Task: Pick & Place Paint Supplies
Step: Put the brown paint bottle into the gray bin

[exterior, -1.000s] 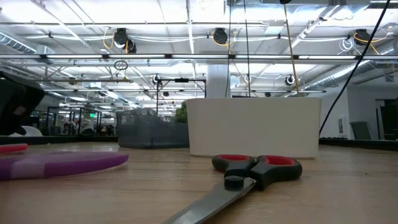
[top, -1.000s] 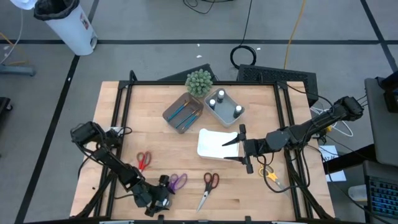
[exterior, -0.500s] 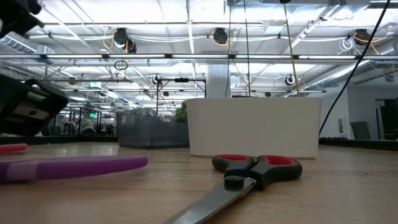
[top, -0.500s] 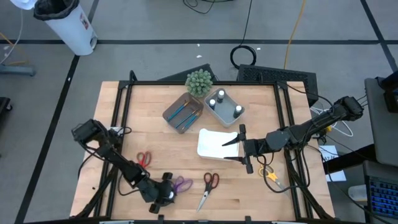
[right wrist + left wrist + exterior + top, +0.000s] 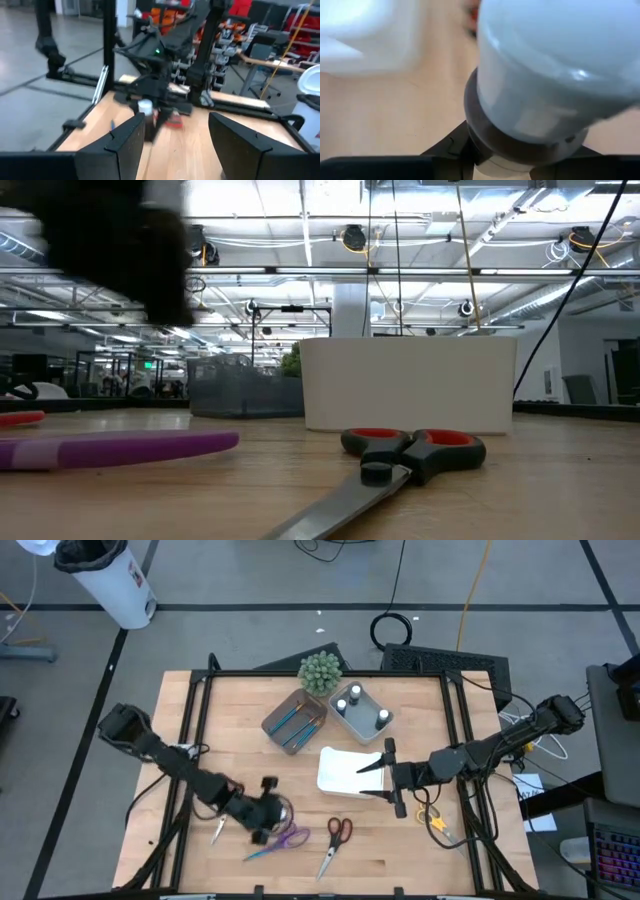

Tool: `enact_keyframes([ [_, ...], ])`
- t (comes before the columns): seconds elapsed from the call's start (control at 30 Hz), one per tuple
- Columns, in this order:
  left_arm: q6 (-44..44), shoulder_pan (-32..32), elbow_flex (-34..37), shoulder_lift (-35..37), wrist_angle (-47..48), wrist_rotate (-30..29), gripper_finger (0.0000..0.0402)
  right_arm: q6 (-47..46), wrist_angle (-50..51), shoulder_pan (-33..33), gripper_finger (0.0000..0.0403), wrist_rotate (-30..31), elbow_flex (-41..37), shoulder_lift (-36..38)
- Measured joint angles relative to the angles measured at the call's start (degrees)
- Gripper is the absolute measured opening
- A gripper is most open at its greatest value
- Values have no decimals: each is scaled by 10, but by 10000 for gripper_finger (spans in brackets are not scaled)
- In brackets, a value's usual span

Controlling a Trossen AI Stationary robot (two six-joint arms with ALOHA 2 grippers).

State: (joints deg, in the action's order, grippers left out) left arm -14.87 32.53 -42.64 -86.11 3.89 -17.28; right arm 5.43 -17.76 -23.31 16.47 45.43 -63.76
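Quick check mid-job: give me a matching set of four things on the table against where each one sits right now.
Things:
1. blue-handled brushes
2. purple scissors
3. white-capped bottle
4. green plant

Places:
A. at the back edge of the table
B. between the fingers of the left gripper
C. in the brown tray
D. flat on the wood near the front edge

Pairs: 1-C, 2-D, 3-B, 4-A
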Motion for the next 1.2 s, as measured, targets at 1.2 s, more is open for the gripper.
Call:
enact_keyframes([
  [1.2, 41, -227, -148, -107, 8, 73, 120, -78, 262, 161, 297, -124, 263, -288],
])
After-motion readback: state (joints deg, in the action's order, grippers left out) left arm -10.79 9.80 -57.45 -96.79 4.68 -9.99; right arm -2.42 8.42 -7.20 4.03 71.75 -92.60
